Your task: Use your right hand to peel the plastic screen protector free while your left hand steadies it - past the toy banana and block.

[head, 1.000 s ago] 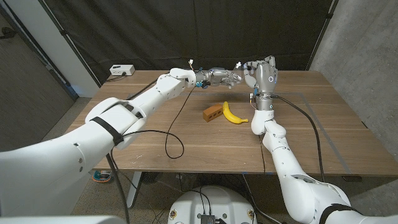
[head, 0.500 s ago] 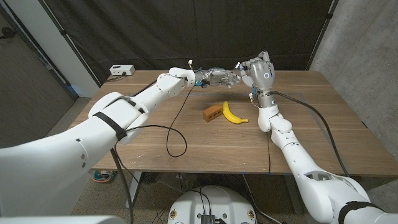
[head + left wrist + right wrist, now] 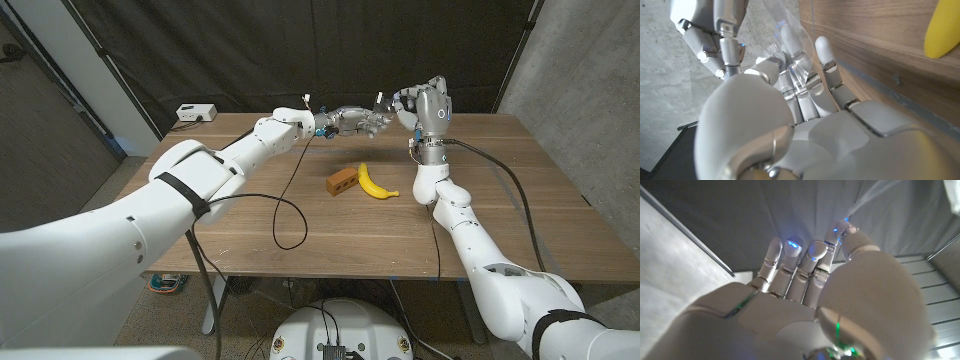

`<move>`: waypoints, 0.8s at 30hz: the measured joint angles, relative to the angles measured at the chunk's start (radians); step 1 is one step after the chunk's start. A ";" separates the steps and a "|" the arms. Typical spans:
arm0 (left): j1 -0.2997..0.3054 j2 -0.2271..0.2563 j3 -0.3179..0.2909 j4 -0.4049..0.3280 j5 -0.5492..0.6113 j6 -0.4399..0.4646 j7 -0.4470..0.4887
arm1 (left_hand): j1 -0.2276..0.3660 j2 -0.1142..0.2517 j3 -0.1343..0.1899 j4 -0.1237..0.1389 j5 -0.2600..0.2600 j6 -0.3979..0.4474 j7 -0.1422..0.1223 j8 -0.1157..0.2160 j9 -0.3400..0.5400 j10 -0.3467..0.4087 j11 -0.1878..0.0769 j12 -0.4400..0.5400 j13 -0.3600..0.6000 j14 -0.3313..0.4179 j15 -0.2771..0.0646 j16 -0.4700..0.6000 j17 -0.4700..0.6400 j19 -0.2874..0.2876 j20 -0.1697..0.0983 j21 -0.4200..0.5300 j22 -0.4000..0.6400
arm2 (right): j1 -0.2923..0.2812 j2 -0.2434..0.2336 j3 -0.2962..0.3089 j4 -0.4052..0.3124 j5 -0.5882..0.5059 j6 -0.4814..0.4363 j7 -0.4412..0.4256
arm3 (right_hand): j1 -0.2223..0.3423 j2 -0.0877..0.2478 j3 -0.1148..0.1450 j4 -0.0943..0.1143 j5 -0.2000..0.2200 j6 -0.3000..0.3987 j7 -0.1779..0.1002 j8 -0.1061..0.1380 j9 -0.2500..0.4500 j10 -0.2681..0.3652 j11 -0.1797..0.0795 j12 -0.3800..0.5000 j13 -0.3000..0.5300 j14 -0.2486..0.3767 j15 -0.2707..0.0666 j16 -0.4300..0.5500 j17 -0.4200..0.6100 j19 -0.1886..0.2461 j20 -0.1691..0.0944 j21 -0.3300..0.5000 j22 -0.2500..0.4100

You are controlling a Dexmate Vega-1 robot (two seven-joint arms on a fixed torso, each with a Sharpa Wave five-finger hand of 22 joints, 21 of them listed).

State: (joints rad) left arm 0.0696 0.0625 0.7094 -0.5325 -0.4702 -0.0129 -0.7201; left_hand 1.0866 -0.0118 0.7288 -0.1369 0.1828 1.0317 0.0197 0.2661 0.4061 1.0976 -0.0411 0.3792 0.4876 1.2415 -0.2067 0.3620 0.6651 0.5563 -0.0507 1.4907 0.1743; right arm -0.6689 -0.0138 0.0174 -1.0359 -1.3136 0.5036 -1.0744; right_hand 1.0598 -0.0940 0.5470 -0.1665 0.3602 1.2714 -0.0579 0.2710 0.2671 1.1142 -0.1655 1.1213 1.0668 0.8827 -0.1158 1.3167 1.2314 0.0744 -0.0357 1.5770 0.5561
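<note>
Above the table's far middle my left hand (image 3: 361, 122) grips the clear plastic screen protector (image 3: 796, 56) between its fingers. My right hand (image 3: 423, 106) is raised just to its right, palm toward it, and pinches a thin strip of the film (image 3: 874, 193) between thumb and fingertip (image 3: 844, 228). The right hand's fingers (image 3: 722, 31) hang close over the left hand's. The toy banana (image 3: 373, 182) and the brown block (image 3: 342, 181) lie side by side on the table (image 3: 300, 250), nearer me than both hands. The banana's end (image 3: 942, 29) also appears in the left wrist view.
A white box (image 3: 196, 113) sits at the table's back left corner. A black cable (image 3: 286, 214) loops over the table's middle under my left arm. A black curtain hangs behind the table, and a grey wall stands on the right.
My right hand has moved right and slightly up, away from the left hand, and its forearm has swung right. The left hand has stayed where it was.
</note>
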 measured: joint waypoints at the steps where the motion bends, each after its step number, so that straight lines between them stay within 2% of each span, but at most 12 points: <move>1: 0.000 0.000 0.000 0.000 0.008 0.000 -0.001 | 0.000 0.000 0.000 0.000 0.000 0.000 0.000 0.000 0.000 0.000 0.000 0.000 0.000 0.000 0.000 0.000 0.000 0.000 0.000 0.000 0.000 | -0.001 0.011 -0.001 -0.001 0.000 0.000 0.000 | -0.001 0.001 0.000 0.000 0.000 0.000 0.000 0.000 0.000 -0.001 -0.001 0.000 0.001 0.000 0.000 0.000 0.000 0.000 0.000 0.000 0.002; 3: 0.000 0.000 0.000 0.000 0.011 0.000 -0.003 | 0.000 0.000 0.000 0.000 0.000 0.003 0.003 0.000 0.000 0.002 0.002 0.000 0.000 0.000 0.000 0.000 0.000 0.000 0.000 0.000 0.000 | -0.010 0.019 -0.015 -0.009 0.000 0.000 0.000 | -0.001 0.001 0.000 0.000 0.000 0.000 0.000 0.000 0.000 -0.001 -0.001 0.000 0.001 0.000 0.000 0.000 0.000 0.000 0.000 0.000 0.003; 4: -0.004 -0.007 0.000 0.019 0.012 0.000 -0.003 | 0.000 0.000 0.000 0.000 0.000 0.003 0.003 0.000 0.000 0.004 0.001 0.000 0.000 0.000 0.000 0.000 0.000 0.000 0.000 0.000 0.000 | -0.013 0.019 -0.026 -0.012 0.141 0.107 0.095 | -0.001 0.001 0.005 0.000 0.001 0.000 0.000 0.000 0.000 -0.001 -0.001 0.000 0.001 0.000 0.000 0.000 0.000 0.000 0.000 0.000 0.003; 5: -0.004 -0.007 0.000 0.019 0.013 -0.001 -0.003 | 0.000 0.000 0.000 0.000 0.000 0.003 0.003 -0.002 0.000 0.005 0.002 0.000 0.000 0.000 0.000 0.000 0.000 0.000 0.000 0.000 0.000 | -0.014 0.019 -0.030 -0.014 0.141 0.107 0.095 | -0.001 0.001 0.005 0.000 0.004 0.000 0.000 0.000 0.000 -0.001 -0.001 0.001 0.004 0.000 0.000 0.002 0.000 0.000 0.000 0.000 0.003; 11: -0.014 -0.019 -0.002 0.043 0.015 -0.008 -0.004 | 0.002 0.002 0.000 0.000 0.001 0.003 0.003 -0.003 0.000 0.005 0.002 0.000 0.001 0.000 0.000 -0.002 0.002 0.000 0.000 0.000 0.000 | -0.026 -0.017 -0.113 -0.041 0.378 0.177 0.292 | -0.001 0.000 0.012 -0.006 0.014 0.003 0.003 0.000 0.000 0.005 0.005 0.012 0.018 0.000 0.000 0.004 0.000 0.000 0.000 0.000 0.003; 15: -0.019 -0.026 -0.004 0.058 0.017 -0.014 -0.004 | 0.002 0.002 0.000 0.000 0.001 0.003 0.003 -0.003 -0.001 0.005 0.002 -0.001 -0.001 0.000 0.000 -0.003 0.002 0.000 0.000 0.000 0.000 | -0.027 -0.046 -0.160 -0.049 0.510 0.201 0.355 | -0.007 -0.006 0.013 -0.007 0.015 0.001 0.002 0.006 0.000 0.003 0.003 0.032 0.051 0.000 0.000 0.008 0.000 0.000 0.000 0.000 0.007; 16: -0.019 -0.026 -0.004 0.059 0.018 -0.014 -0.004 | 0.002 0.002 0.000 0.000 0.001 0.003 0.003 -0.003 -0.001 0.005 0.002 -0.001 -0.001 0.002 0.002 -0.003 0.004 0.000 0.000 0.000 0.000 | -0.027 -0.048 -0.164 -0.049 0.531 0.205 0.360 | -0.009 -0.004 0.013 -0.007 0.015 -0.010 -0.006 0.006 0.000 -0.004 0.001 0.036 0.060 0.000 0.000 0.008 0.000 -0.002 0.006 0.000 0.007; 18: -0.022 -0.030 -0.005 0.068 0.020 -0.018 -0.004 | 0.003 0.003 0.000 0.000 0.000 0.003 0.004 -0.003 0.001 0.005 0.002 -0.001 0.000 0.002 0.002 -0.003 0.005 0.000 0.000 0.000 0.000 | -0.027 -0.066 -0.190 -0.049 0.592 0.216 0.373 | -0.041 -0.003 0.020 0.010 0.002 -0.063 -0.013 0.004 0.016 -0.038 -0.002 0.018 0.050 -0.010 0.002 0.011 0.000 -0.013 0.021 -0.003 0.007; 20: -0.024 -0.034 -0.006 0.074 0.021 -0.021 -0.004 | 0.003 0.003 0.000 0.000 0.000 0.003 0.004 -0.003 0.003 0.005 0.002 -0.001 0.000 0.002 0.002 -0.003 0.005 0.000 0.000 0.000 0.000 | -0.027 -0.080 -0.207 -0.049 0.686 0.227 0.381 | -0.068 0.001 0.020 0.021 -0.024 -0.143 -0.017 -0.027 0.021 -0.081 -0.003 -0.038 -0.013 -0.023 0.004 0.015 0.000 -0.024 0.031 -0.006 0.007; 21: -0.024 -0.034 -0.006 0.074 0.021 -0.021 -0.004 | 0.003 0.003 0.000 0.000 0.000 0.003 0.004 -0.004 0.004 0.005 0.002 -0.002 0.001 0.002 0.002 -0.003 0.005 0.000 0.000 0.000 0.000 | -0.027 -0.083 -0.211 -0.049 0.686 0.227 0.381 | -0.082 0.003 0.019 0.022 -0.034 -0.180 -0.016 -0.039 0.019 -0.099 -0.001 -0.061 -0.044 -0.029 0.007 0.015 -0.001 -0.025 0.037 -0.006 0.007; 22: -0.025 -0.037 -0.007 0.079 0.022 -0.023 -0.004 | 0.003 0.003 0.000 0.000 0.000 0.003 0.004 -0.004 0.004 0.005 0.002 -0.005 0.002 0.002 0.002 -0.003 0.005 0.000 0.000 0.000 0.000 | -0.027 -0.094 -0.224 -0.049 0.752 0.233 0.381 | -0.088 -0.002 0.016 0.019 -0.045 -0.209 -0.014 -0.047 0.019 -0.114 0.001 -0.082 -0.072 -0.038 0.009 0.011 -0.008 -0.025 0.040 -0.006 0.007; 24: -0.026 -0.038 -0.008 0.083 0.022 -0.026 -0.004 | 0.003 0.003 0.000 0.000 0.000 0.003 0.004 -0.004 0.004 0.005 0.002 -0.008 0.002 0.002 0.002 -0.003 0.005 0.000 0.000 0.000 0.000 | -0.027 -0.106 -0.238 -0.049 0.834 0.240 0.379 | -0.092 -0.006 0.010 0.014 -0.057 -0.242 -0.012 -0.049 0.020 -0.127 0.006 -0.103 -0.102 -0.044 0.013 0.003 -0.017 -0.025 0.040 -0.006 0.007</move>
State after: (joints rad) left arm 0.0432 0.0241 0.7017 -0.4492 -0.4480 -0.0388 -0.7240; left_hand 1.0894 -0.0090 0.7288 -0.1369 0.1823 1.0345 0.0234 0.2623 0.4104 1.1025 -0.0392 0.3715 0.4900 1.2435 -0.2048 0.3588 0.6697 0.5563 -0.0507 1.4907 0.1743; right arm -0.6957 -0.1199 -0.2207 -1.0847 -0.4794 0.7440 -0.6959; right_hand 0.9682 -0.0998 0.5575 -0.1526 0.3036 1.0294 -0.0697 0.2216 0.2872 0.9869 -0.1597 1.0178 0.9645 0.8389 -0.1023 1.3198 1.2140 0.0492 0.0040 1.5713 0.5634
